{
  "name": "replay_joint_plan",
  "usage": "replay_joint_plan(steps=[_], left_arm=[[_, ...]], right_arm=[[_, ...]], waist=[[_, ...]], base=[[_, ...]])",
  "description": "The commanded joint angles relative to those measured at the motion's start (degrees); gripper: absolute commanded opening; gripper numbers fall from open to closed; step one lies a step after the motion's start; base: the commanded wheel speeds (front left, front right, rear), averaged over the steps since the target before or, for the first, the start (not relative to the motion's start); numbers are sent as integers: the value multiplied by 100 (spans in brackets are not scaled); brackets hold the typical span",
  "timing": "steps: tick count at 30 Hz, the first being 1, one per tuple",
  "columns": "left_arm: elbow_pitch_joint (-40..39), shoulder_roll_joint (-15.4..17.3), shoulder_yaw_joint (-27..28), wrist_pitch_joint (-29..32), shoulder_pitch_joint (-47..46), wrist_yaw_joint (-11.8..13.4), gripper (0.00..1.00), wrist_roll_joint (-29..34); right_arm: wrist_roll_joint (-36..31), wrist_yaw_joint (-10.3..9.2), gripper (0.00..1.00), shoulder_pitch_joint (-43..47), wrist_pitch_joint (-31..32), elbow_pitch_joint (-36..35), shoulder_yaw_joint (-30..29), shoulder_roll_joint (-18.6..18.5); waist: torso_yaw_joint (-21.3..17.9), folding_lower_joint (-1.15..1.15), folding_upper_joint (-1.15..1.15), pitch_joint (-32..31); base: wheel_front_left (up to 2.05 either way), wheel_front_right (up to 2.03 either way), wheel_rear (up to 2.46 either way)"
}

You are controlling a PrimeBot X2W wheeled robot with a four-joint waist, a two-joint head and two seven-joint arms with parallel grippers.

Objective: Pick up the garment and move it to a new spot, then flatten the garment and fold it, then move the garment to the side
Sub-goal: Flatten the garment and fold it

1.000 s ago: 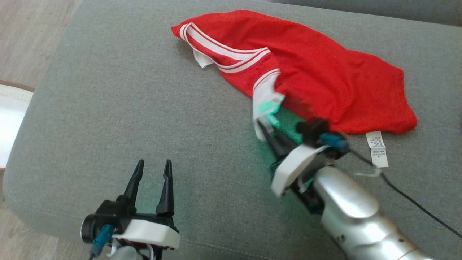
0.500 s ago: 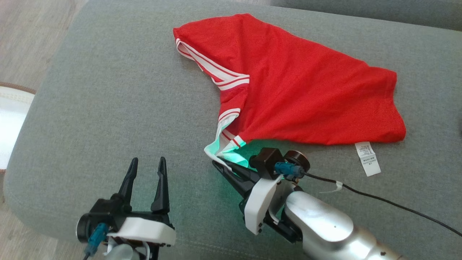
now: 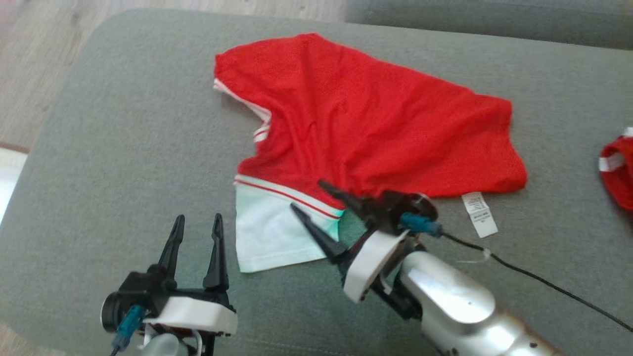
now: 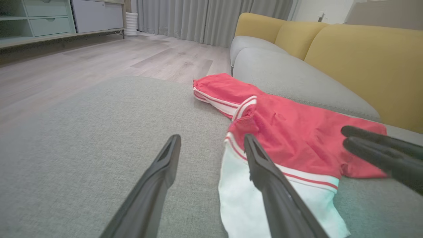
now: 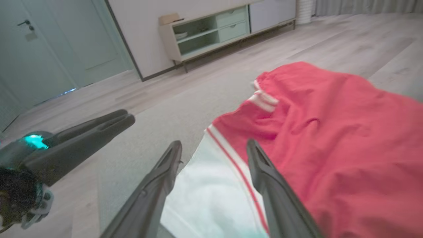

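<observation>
The garment (image 3: 366, 123) is red mesh with a white, red-striped band (image 3: 269, 232), spread on the grey sofa cushion (image 3: 123, 148). My right gripper (image 3: 307, 195) stands open just over the band's right end, with nothing between its fingers; the right wrist view shows the gripper (image 5: 214, 142) spread above the white band and red cloth (image 5: 330, 132). Near the cushion's front edge my left gripper (image 3: 199, 217) is open and holds nothing, just left of the band. In the left wrist view the gripper (image 4: 211, 137) points past the garment (image 4: 297, 138), with the right gripper (image 4: 345, 137) at the right.
A white care label (image 3: 479, 221) sticks out from the garment's near right edge. Another red cloth (image 3: 618, 168) lies at the far right. A black cable (image 3: 544, 282) trails from my right wrist. Yellow backrests (image 4: 363, 59) stand behind the seat; wooden floor lies to the left.
My right gripper drew the garment's white edge toward the front left, then opened and let it go. The band now lies flat on the cushion. The left arm barely moved.
</observation>
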Motion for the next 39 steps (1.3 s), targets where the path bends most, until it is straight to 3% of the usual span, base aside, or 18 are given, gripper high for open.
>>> replay_joint_plan(steps=[1, 8, 9, 11, 22, 27, 39], left_arm=[[-110, 29, 202, -70, -87, -11, 100, 56], [71, -4, 112, -47, -85, -69, 100, 27], [71, -4, 112, -47, -85, -69, 100, 27], [158, -33, 72, -31, -50, -81, 100, -2], [377, -50, 35, -29, 193, -97, 100, -115], [391, -26, 79, -36, 312, -77, 100, -164], [370, 34, 194, -52, 434, -25, 100, -206]], right_arm=[[-118, 21, 100, 128, -127, -161, -226, 119], [-753, 21, 100, 614, -336, -227, -1662, 119], [-753, 21, 100, 614, -336, -227, -1662, 119], [-1026, 21, 100, 925, -372, -374, -2290, 119], [-1568, 21, 100, 2120, -409, -995, -3832, 119], [-1576, 21, 100, 2533, -410, -1288, -4171, 119], [-1663, 21, 100, 2873, -304, -1594, -4370, 119]], waist=[[-132, 0, 0, -101], [-430, 0, 0, -276], [-430, 0, 0, -276], [-531, 0, 0, -363], [-663, 0, 0, -789], [-716, 0, 0, -983], [-784, 0, 0, -1111]], base=[[0, 0, 0], [0, 0, 0], [0, 0, 0], [0, 0, 0], [0, 0, 0], [0, 0, 0], [0, 0, 0]])
